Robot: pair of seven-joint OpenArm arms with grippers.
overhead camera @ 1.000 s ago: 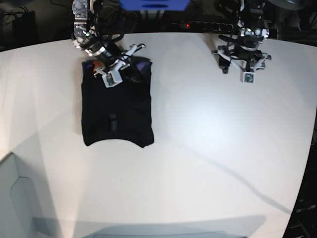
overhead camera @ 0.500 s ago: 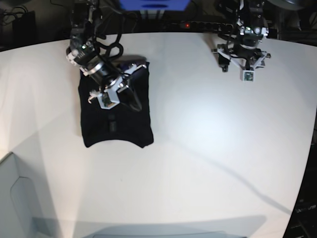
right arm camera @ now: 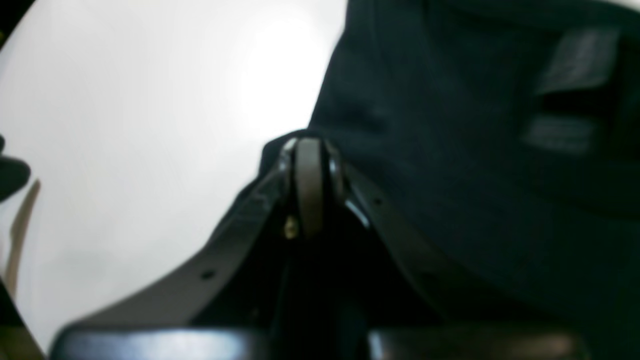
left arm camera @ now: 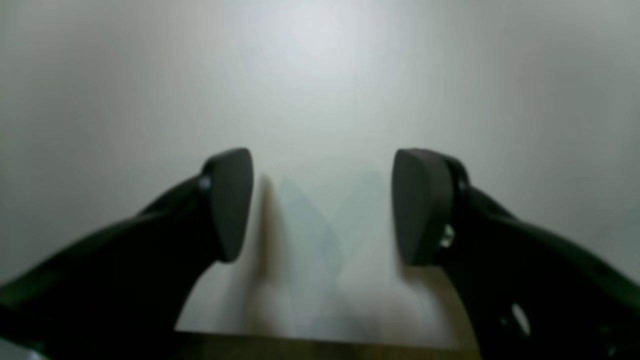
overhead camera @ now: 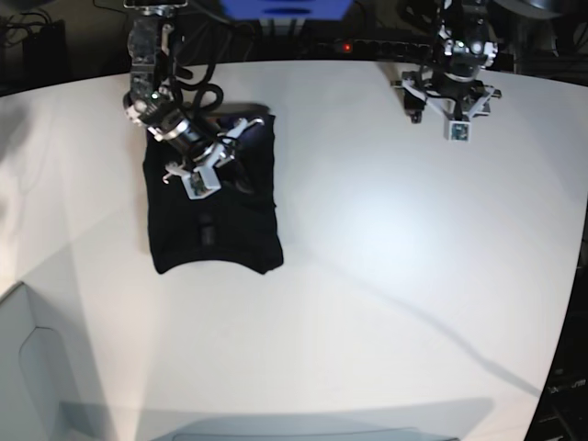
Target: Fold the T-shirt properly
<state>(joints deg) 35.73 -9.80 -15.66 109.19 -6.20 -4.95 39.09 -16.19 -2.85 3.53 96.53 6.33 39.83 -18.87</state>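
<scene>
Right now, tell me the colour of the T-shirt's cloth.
Plain black; the T-shirt shows best in the base view, flat on the white table.

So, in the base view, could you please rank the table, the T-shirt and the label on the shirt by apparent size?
1. Table, far the largest.
2. T-shirt, a folded black rectangle.
3. Label, a small strip on the shirt.
No close calls here.

Matt black cloth T-shirt [overhead camera: 214, 207], smooth white table [overhead camera: 386, 276]

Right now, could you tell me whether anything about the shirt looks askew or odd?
Mostly tidy: the T-shirt lies folded in a compact rectangle. Only its near edge curves unevenly. The right pincer sits shut over it; the left pincer is open, well away.
</scene>
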